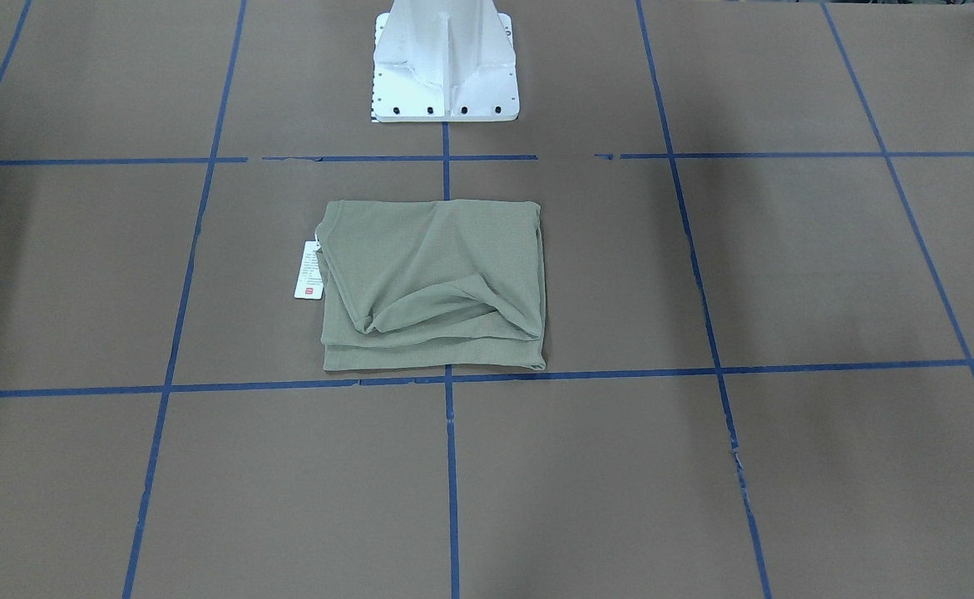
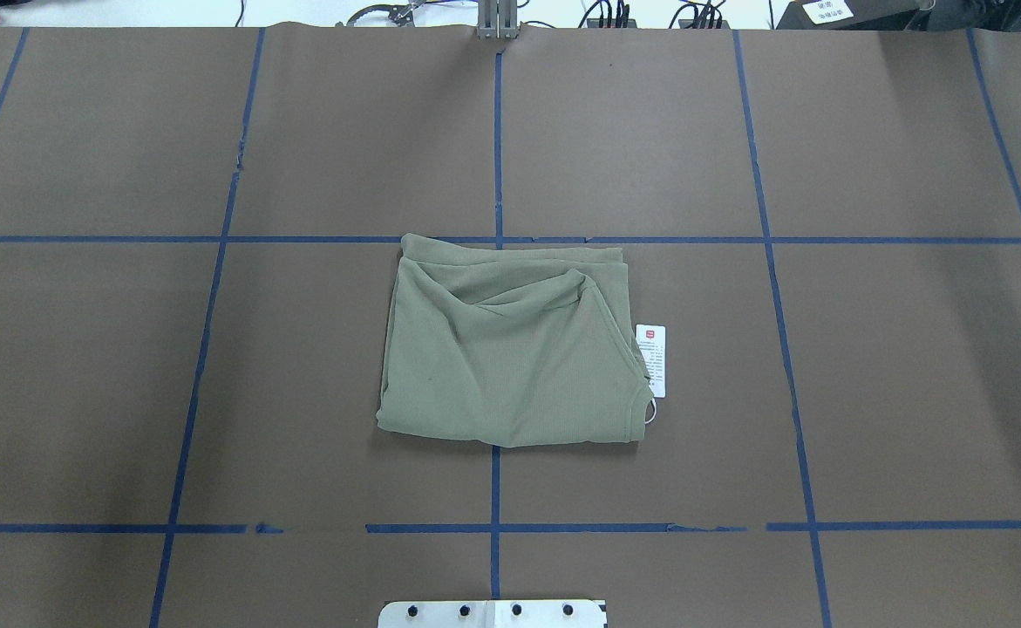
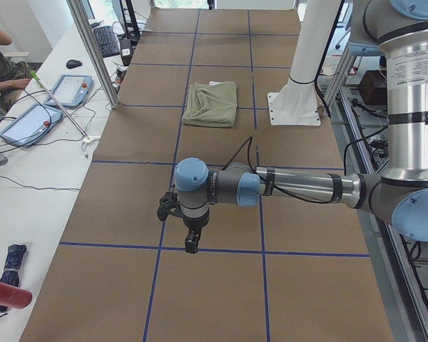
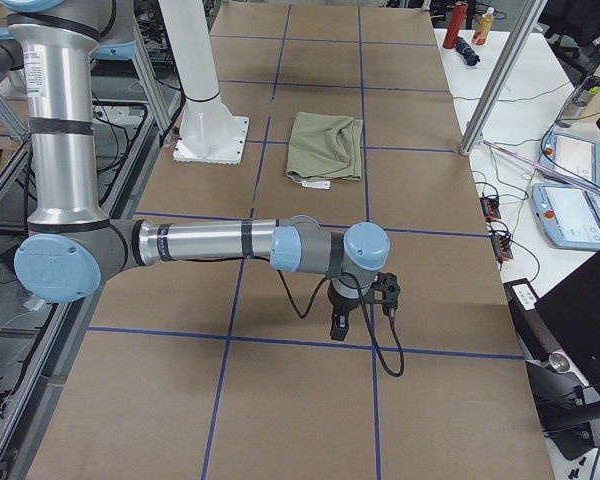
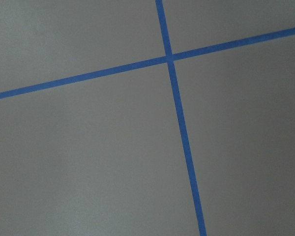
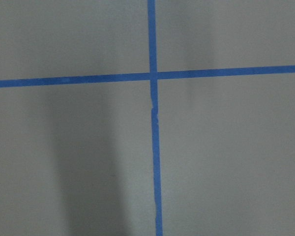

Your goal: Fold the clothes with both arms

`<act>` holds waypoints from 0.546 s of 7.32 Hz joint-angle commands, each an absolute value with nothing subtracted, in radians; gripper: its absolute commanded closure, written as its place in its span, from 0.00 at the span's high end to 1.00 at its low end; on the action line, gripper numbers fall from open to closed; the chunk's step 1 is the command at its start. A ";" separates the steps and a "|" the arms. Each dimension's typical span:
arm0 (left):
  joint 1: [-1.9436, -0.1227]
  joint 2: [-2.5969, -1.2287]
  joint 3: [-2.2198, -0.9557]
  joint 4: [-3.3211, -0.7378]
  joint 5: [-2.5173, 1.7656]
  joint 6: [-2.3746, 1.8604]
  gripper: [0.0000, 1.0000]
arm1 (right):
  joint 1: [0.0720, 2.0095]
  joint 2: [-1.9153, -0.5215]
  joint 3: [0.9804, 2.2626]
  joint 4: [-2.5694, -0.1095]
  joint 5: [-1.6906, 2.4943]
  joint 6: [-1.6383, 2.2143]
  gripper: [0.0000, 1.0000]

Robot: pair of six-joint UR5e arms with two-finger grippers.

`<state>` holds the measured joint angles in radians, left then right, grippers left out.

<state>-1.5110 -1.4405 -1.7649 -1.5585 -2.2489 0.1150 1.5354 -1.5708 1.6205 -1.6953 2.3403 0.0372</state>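
The sage-green shirt (image 2: 510,349) lies folded into a rough rectangle at the table's middle, with a loose crease across its top layer; it also shows in the front view as the shirt (image 1: 435,283). Its white hang tag (image 2: 651,359) sticks out flat on the shirt's right side. Both arms are far from it, stretched over the table ends. The left gripper (image 3: 191,246) points down over bare paper near a tape line. The right gripper (image 4: 338,330) hangs the same way at the other end. Whether either is open or shut I cannot tell. Neither holds anything.
Brown paper with a blue tape grid (image 2: 497,240) covers the table. The white pedestal base (image 1: 445,62) stands behind the shirt. Tablets (image 3: 28,121), cables and a seated person's arm are on the side bench; a laptop (image 4: 580,330) sits at the other end.
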 commanded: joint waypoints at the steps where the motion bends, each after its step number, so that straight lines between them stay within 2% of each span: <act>1: -1.511 -1.450 -1.728 -1.562 -2.246 0.114 1.00 | 1.569 -1.578 1.563 -1.644 2.342 0.017 1.00; 4: -1.511 -1.463 -1.706 -1.562 -2.252 0.114 1.00 | 1.578 -1.572 1.568 -1.641 2.341 0.029 1.00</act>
<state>-1.5110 -1.4606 -1.7100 -1.5614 -2.2498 0.1146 1.5738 -1.5792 1.5626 -1.6435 2.3420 0.0207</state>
